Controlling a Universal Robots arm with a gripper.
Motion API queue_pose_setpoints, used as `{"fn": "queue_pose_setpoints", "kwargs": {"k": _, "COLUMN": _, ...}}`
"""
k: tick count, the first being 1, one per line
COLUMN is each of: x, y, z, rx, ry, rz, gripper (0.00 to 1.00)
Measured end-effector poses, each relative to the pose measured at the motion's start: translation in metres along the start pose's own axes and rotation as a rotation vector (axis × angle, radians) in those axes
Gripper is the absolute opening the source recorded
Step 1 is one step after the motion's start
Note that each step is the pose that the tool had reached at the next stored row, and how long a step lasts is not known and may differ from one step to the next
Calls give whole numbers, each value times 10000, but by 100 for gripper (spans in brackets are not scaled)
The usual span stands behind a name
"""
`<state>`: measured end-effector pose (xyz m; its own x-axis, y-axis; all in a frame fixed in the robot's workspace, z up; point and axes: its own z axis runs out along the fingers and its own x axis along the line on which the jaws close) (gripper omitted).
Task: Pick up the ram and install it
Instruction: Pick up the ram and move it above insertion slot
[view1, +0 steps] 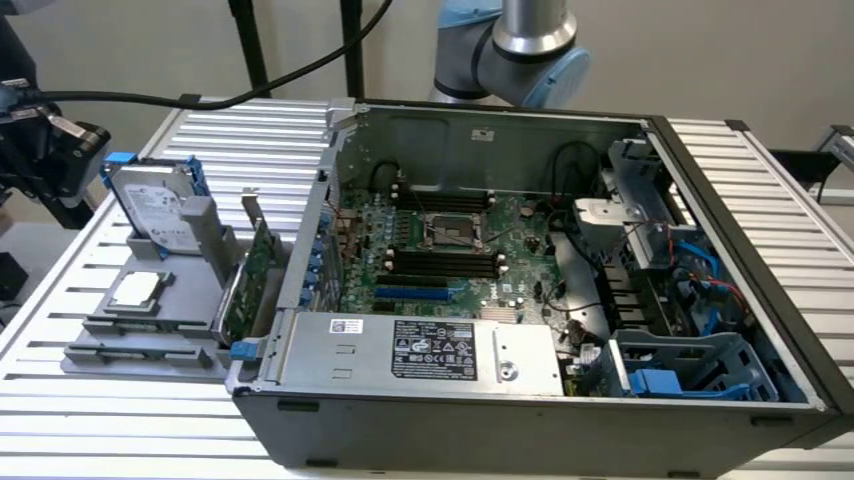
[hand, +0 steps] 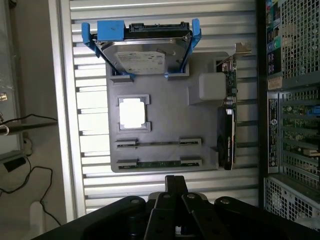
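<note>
**Inspector:** Location of the ram (hand: 159, 163)?

**Assistant:** It lies in the grey holder (hand: 170, 125), in the slot closest to the gripper (hand: 172, 184), whose fingers are pressed together on nothing.

**Inspector:** Surroundings?

**Assistant:** The processor chip (hand: 133, 113), hard drive (hand: 142, 55) and expansion card (hand: 227, 125) share the holder. The open computer case (view1: 534, 300) stands at the exterior view's right, on the slatted metal table (view1: 134, 420).
</note>
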<state>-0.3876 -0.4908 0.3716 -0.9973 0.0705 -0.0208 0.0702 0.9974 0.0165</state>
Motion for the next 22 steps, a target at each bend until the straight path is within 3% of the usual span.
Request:
{"fn": "queue_pose_setpoints", "kwargs": {"k": 7, "x": 0, "y": 0, "z": 0, "rx": -3, "ry": 3, "rz": -157, "gripper": 11}}
{"fn": "queue_pose_setpoints", "kwargs": {"k": 22, "x": 0, "y": 0, "z": 26, "rx": -60, "ry": 47, "rz": -2882, "gripper": 11}}
